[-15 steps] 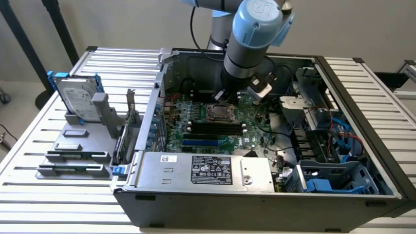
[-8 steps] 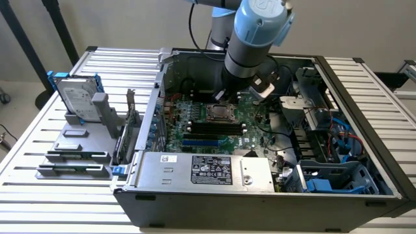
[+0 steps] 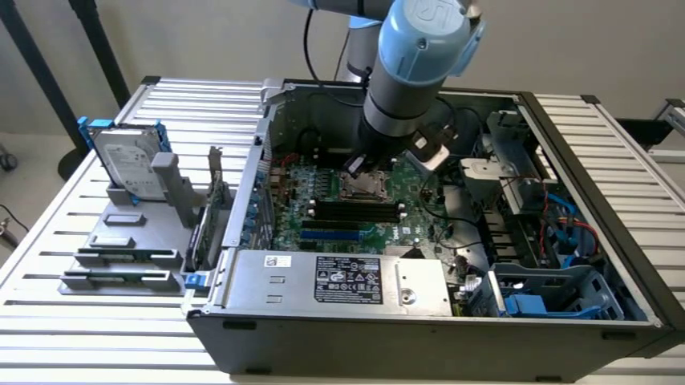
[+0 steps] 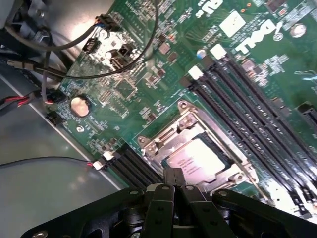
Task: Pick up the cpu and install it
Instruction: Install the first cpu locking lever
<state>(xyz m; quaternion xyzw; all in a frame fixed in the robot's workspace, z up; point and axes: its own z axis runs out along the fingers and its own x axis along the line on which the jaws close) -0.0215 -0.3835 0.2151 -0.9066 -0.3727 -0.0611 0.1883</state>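
The hand (image 4: 174,181), fingers together, hovers at the cpu (image 4: 198,157) seated in its socket (image 4: 163,131).

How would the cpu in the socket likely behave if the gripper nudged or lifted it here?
The cpu looks like a thin flat square, so probably stiff and light. Its shiny metal top may be slippery to the shut gripper. Lying flat inside the metal socket frame, it seems unlikely to slide, tip or roll.

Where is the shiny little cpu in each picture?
Exterior view: the cpu sits in the socket in the middle of the motherboard, right under the arm.
Wrist view: the cpu lies in its metal socket frame, just beyond the gripper.
Shared landmark: the black memory slots beside the socket.
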